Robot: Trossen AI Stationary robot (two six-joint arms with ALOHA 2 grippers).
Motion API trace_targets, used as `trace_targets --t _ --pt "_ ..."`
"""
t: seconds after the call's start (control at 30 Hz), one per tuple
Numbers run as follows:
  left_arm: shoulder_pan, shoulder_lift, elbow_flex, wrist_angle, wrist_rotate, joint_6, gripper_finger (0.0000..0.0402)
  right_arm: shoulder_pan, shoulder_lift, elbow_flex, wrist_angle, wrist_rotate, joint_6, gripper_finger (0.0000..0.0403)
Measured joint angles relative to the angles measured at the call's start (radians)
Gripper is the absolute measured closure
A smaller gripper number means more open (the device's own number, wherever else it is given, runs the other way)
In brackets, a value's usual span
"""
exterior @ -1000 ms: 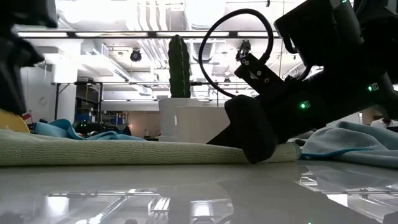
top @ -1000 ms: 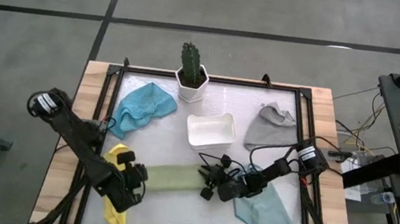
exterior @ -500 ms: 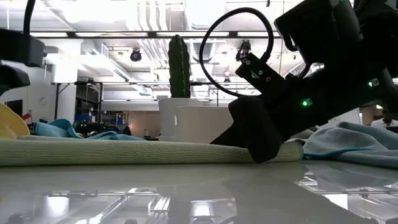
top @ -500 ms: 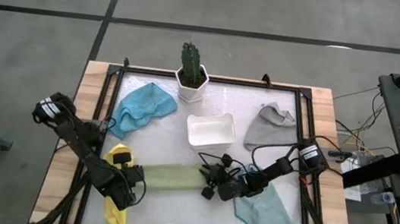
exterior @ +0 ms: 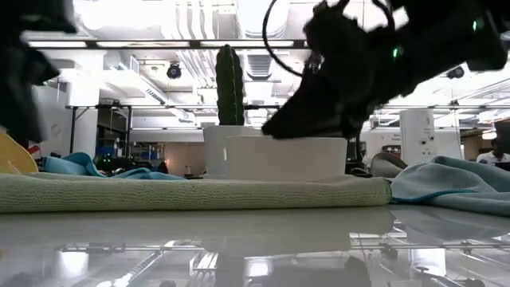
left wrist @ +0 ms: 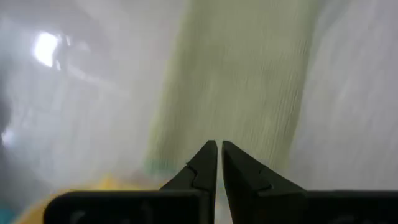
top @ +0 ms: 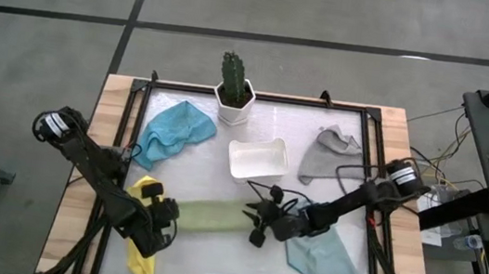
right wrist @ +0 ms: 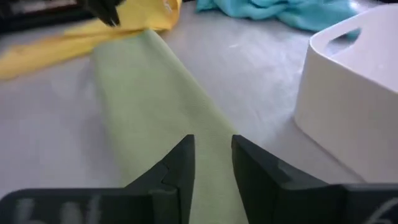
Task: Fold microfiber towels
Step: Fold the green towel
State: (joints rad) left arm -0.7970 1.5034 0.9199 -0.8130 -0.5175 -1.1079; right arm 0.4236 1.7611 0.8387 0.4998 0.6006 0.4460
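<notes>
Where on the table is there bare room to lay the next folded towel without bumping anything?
Free: the front strip below the folded olive green towel, left of the pale teal towel; also the back right, between the potted cactus and the grey towel. Crowded: the middle, around the white rectangular plastic tray and right end effector.

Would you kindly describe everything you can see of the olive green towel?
The olive green towel is a soft, finely ribbed cloth folded into a long narrow strip, lying flat across the front middle of the table. Its left end meets the yellow towel, where the left gripper, shut, is over it. The right gripper hangs just above its right end, fingers slightly apart, not holding it. The pale teal towel lies just past that end.
</notes>
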Motion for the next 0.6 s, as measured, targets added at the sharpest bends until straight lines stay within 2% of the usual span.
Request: trace_targets --t 0.07,0.17,0.23,0.4,0.5,0.6 --pt "0.004 0.012 -0.004 0.083 -0.081 0.037 0.0391 0.000 -0.045 0.000 -0.059 -0.032 0.061 0.0291" --pt "0.013 0.038 -0.015 0.208 -0.149 0.120 0.0392 -0.001 -0.127 0.001 -0.226 -0.078 0.180 0.0287" --pt "0.022 0.057 -0.024 0.275 -0.151 0.170 0.0392 -0.005 -0.185 0.001 -0.362 -0.109 0.271 0.0285" --pt "0.033 0.105 -0.053 0.281 -0.144 0.166 0.0392 -0.005 -0.298 0.001 -0.634 -0.158 0.483 0.0262" --pt "0.034 0.125 -0.067 0.272 -0.110 0.147 0.0391 -0.005 -0.332 0.001 -0.714 -0.183 0.585 0.0237" --pt "0.034 0.140 -0.082 0.273 -0.085 0.142 0.0392 -0.005 -0.336 0.001 -0.734 -0.192 0.606 0.0209"
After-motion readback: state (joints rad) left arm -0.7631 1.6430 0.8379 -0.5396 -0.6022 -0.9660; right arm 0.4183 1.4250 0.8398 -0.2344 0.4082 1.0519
